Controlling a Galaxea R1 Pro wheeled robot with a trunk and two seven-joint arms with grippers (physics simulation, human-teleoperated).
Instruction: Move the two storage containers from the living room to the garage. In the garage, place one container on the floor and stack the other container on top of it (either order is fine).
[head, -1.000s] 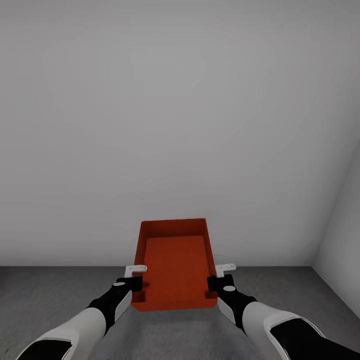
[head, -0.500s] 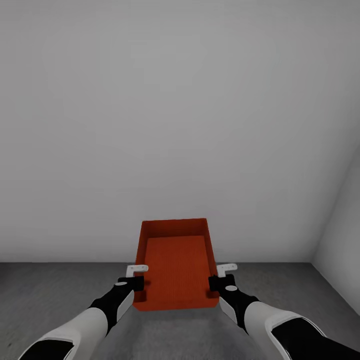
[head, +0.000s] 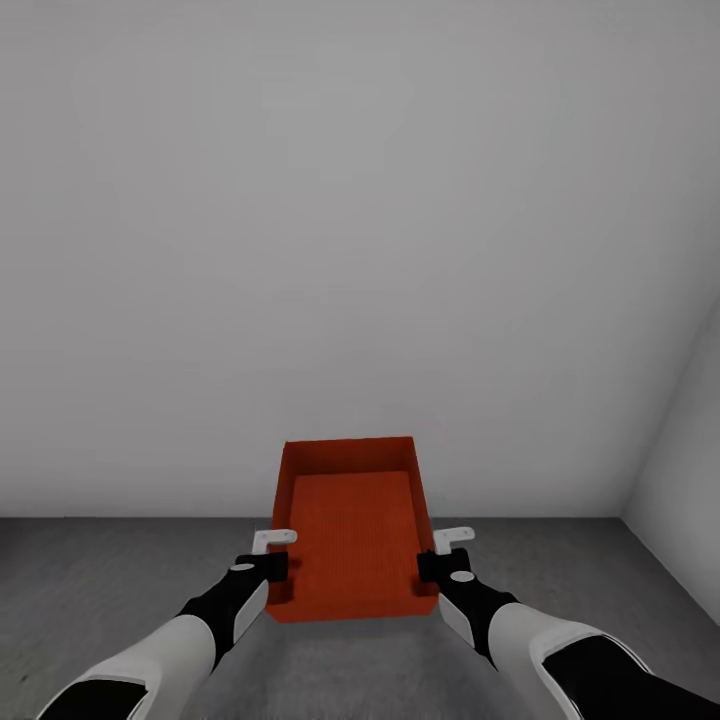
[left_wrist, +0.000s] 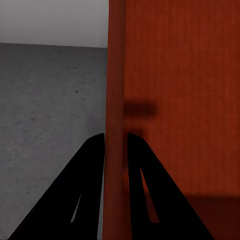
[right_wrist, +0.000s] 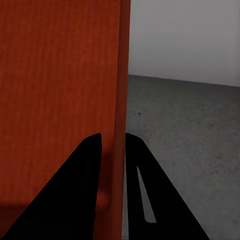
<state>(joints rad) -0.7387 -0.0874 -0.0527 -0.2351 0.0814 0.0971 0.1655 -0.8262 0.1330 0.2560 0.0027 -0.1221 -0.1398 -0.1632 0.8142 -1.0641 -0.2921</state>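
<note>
While both arms hold it out in front of the robot, a plain white-grey wall (head: 360, 220) is the biggest thing beyond the container, with a second wall (head: 690, 460) meeting it in a corner off to the container's right. Below the container lies the rough grey concrete floor (head: 100, 580), garage-like. One orange-red storage container (head: 350, 530) is held up above that floor, open top facing up, nothing inside, short end toward the wall. Left gripper (left_wrist: 116, 145) is pinched narrowly on the container's left side wall, one finger inside, one outside. Right gripper (right_wrist: 114, 145) is clamped the same way on the container's right side wall. The floor shows past the outer fingers in both wrist views.
</note>
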